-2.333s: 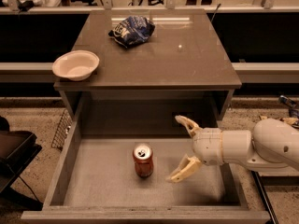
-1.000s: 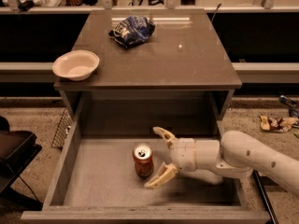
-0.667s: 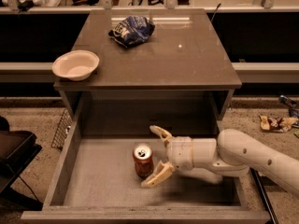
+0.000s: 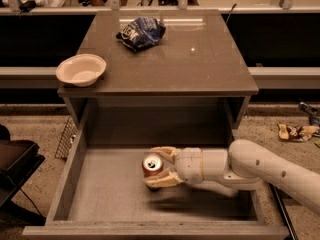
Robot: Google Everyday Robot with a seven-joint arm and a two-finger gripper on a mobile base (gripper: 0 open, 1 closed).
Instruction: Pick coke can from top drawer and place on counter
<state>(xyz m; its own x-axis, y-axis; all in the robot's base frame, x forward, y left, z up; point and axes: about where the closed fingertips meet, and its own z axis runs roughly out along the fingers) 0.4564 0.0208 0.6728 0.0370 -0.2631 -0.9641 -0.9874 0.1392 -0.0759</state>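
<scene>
The coke can (image 4: 151, 163) stands upright on the floor of the open top drawer (image 4: 107, 196), near its middle. My gripper (image 4: 153, 167) reaches in from the right, with one pale finger behind the can and one in front of it. The fingers (image 4: 164, 179) are closing around the can's sides, but the gripper is not yet shut on the can. The can still seems to rest on the drawer floor. The counter (image 4: 200, 69) lies above and behind the drawer.
A white bowl (image 4: 81, 70) sits at the counter's front left corner. A blue-and-white chip bag (image 4: 141, 33) lies at the counter's back middle. The drawer's low walls (image 4: 71, 171) bound the can on the left and front. Litter (image 4: 296, 131) lies on the floor at right.
My gripper moved left across the drawer to the can. Its fingers, wide apart earlier, have closed in around the can's sides. The can has stayed in place.
</scene>
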